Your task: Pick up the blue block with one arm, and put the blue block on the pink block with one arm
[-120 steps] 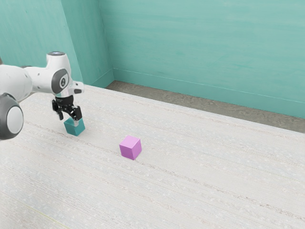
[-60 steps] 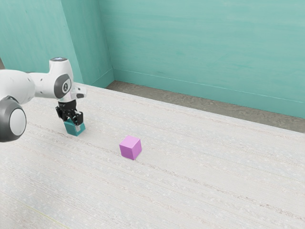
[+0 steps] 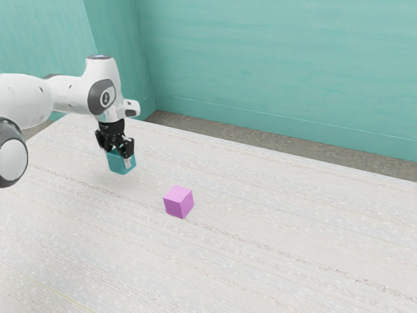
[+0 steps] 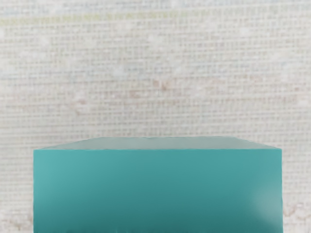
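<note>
Teal walls (image 3: 260, 59) close off the far side of a pale, grainy table (image 3: 273, 248), with a strip of brown floor (image 3: 293, 145) running between them. The blue block (image 3: 120, 167) sits between my two black fingers (image 3: 129, 147), which press on it from two sides and stand only as far apart as the block is wide. My gripper (image 3: 121, 156) has it firmly. In the exterior view the block appears to hang just clear of the table, toward the exterior view's left. In the wrist view it is right under my hand, a broad teal face with the table's weave beyond it. The pink block (image 3: 178, 201) rests on the table at about four o'clock from the blue one, near but apart. My white arm (image 3: 52, 98) reaches in from nine o'clock.
</note>
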